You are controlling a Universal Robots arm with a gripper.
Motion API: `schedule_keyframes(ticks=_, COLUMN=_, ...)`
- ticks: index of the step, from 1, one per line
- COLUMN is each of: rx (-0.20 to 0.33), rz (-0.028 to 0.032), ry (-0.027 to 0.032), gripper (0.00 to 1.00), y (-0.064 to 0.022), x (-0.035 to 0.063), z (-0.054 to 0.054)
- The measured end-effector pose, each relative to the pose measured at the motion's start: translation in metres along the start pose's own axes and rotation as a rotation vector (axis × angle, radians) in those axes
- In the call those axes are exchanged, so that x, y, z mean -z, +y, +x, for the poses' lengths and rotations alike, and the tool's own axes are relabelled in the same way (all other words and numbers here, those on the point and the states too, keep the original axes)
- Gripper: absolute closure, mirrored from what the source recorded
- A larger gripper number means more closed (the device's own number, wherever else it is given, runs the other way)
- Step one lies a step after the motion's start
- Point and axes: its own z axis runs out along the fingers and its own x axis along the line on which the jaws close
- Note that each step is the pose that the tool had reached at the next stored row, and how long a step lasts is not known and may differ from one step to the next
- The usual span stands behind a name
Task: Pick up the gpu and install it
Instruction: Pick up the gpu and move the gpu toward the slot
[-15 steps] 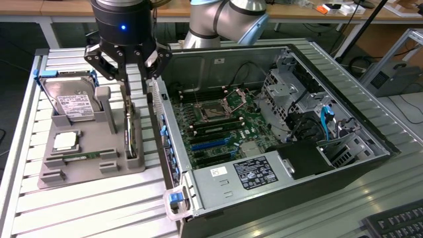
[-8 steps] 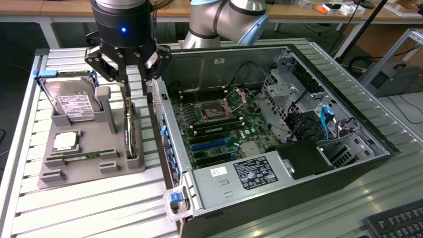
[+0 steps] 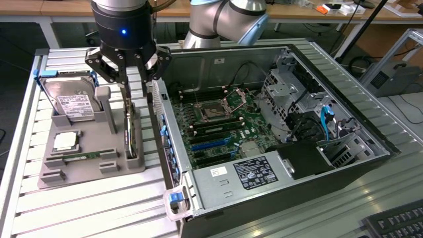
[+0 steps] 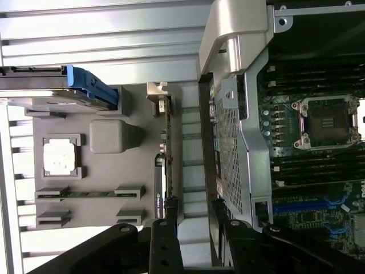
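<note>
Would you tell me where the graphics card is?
On the exterior view's left, the graphics card stands on edge in the grey tray, between hard drive and computer case, under the open gripper.

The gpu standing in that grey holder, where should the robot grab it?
By its long top edge, coming straight down, one finger on each flat face. The gpu stands thin and upright on its edge in the grey holder, so only the top is free. The open tool hangs right above it.
</note>
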Motion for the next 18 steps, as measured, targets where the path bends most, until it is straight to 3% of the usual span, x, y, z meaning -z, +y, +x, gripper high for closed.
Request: schedule_keyframes(ticks=18, rx=0.000, rz=0.0000, ry=0.0000, gripper=0.64, y=-0.0005, x=-0.0088, z=0.0012)
